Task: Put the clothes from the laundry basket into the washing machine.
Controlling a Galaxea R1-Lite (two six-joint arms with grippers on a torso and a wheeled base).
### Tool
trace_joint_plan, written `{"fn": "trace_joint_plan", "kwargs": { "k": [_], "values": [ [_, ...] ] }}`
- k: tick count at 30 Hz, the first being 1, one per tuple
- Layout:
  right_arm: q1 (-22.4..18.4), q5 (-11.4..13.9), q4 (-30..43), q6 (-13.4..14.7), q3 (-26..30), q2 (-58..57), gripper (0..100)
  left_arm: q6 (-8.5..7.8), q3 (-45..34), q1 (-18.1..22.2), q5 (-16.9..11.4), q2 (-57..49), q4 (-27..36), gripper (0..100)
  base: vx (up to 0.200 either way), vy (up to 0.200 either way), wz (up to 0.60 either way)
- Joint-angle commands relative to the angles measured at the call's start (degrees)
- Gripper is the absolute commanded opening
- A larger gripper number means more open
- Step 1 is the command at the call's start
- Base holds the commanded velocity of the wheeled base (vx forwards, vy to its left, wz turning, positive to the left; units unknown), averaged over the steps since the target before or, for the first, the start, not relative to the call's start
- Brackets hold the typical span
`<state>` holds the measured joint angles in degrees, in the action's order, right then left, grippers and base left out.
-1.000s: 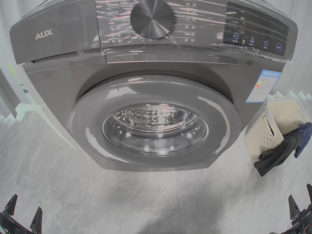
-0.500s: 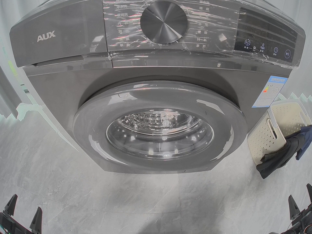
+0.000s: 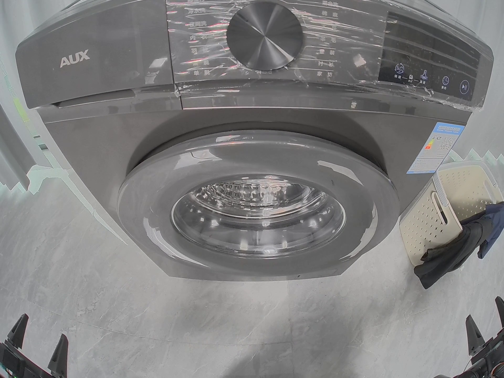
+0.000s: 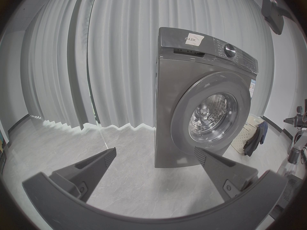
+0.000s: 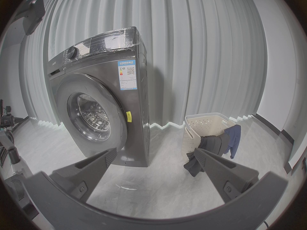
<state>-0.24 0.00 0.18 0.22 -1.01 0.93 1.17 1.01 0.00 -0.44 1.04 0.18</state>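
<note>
A grey front-loading washing machine (image 3: 252,106) stands before me with its round glass door (image 3: 258,208) shut. To its right a cream laundry basket (image 3: 451,195) sits on the floor, with dark clothes (image 3: 451,250) and a blue garment (image 3: 493,221) draped over its rim. My left gripper (image 3: 38,342) is low at the bottom left, open and empty. My right gripper (image 3: 488,324) is low at the bottom right, open and empty too. In the wrist views the left gripper (image 4: 155,154) faces the washing machine (image 4: 204,99), and the right gripper (image 5: 155,154) faces the basket (image 5: 204,128) and its clothes (image 5: 211,147).
Pale marble floor (image 3: 210,311) spreads between me and the machine. White vertical blinds (image 4: 96,64) line the walls behind the machine. My own other arm and body show at the side of each wrist view.
The whole head view shifted a little between the oldest frame and half a second ago: the camera moved. Since then nothing has changed, and both grippers kept their places.
</note>
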Motion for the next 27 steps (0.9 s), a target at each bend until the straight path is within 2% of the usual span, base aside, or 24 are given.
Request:
{"fn": "trace_joint_plan", "kwargs": {
  "k": [1,21,24,27],
  "values": [
    [0.0,0.0,0.0,0.0,0.9,-0.8,100,-0.12,-0.8,0.0,0.0,-1.0,0.0,100,0.000,0.000,0.00],
    [0.1,0.1,0.1,0.0,0.9,-0.8,100,-0.29,-0.8,0.0,0.2,-1.0,0.0,100,0.000,0.000,0.00],
    [0.0,0.9,0.0,0.3,0.9,-0.8,100,-0.29,-0.8,0.0,0.2,-1.0,0.0,100,0.000,0.000,0.00],
    [0.0,1.1,-2.4,0.7,-0.7,-0.9,100,-0.38,-0.8,0.0,0.2,-1.0,0.0,100,0.000,0.000,0.00]
  ]
}}
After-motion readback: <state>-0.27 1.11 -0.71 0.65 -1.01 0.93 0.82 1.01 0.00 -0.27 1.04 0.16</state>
